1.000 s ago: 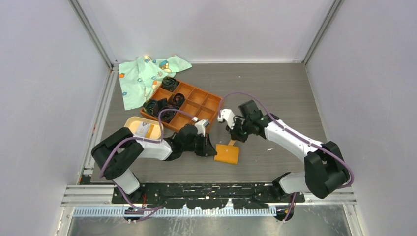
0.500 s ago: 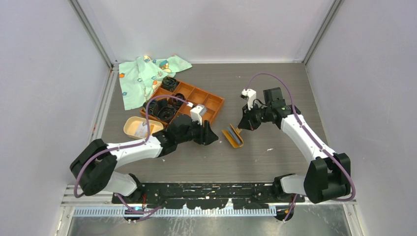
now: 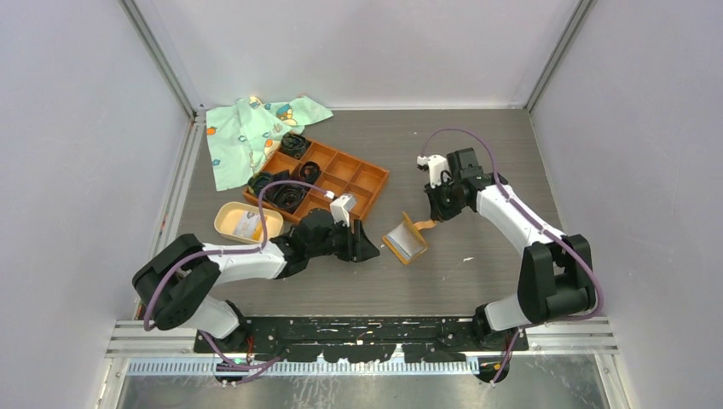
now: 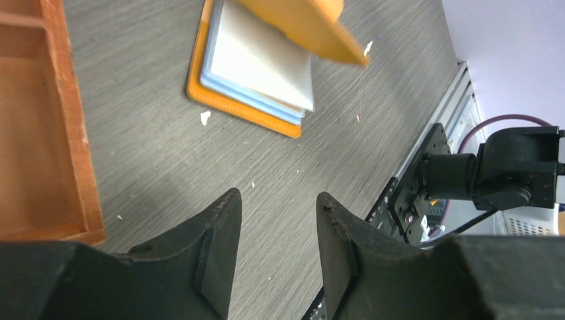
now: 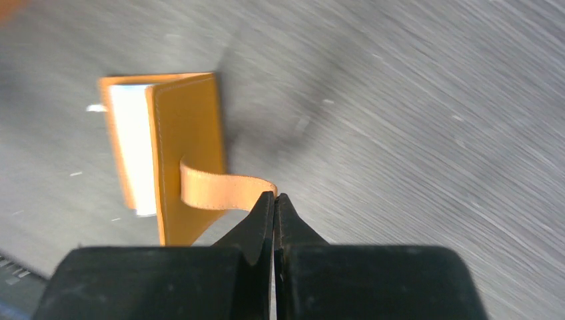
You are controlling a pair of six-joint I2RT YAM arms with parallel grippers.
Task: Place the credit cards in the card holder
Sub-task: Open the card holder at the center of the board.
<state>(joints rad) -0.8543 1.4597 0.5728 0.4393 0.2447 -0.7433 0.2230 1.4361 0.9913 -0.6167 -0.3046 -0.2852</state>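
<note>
A beige oval tray with something pale inside sits at the left. The credit cards do not show plainly. White and pale blue flat layers lie inside the card holder, the open orange wallet [image 3: 404,242] [image 4: 248,80] [image 5: 183,127]. My right gripper [image 3: 434,218] [image 5: 274,197] is shut on the wallet's orange strap [image 5: 223,189], holding the flap up. My left gripper [image 3: 369,250] [image 4: 278,196] hovers open just left of the wallet, with only table between its fingers.
An orange grid tray [image 3: 344,174] with black coiled bands stands behind the left gripper, its wall [image 4: 66,133] close at that gripper's left. A green patterned cloth [image 3: 247,132] lies at the back left. Bare table lies right of the wallet.
The left gripper has opened and drawn back from the wallet. The right gripper has pulled the strap up and back, and the wallet has shifted away from the near edge and opened.
</note>
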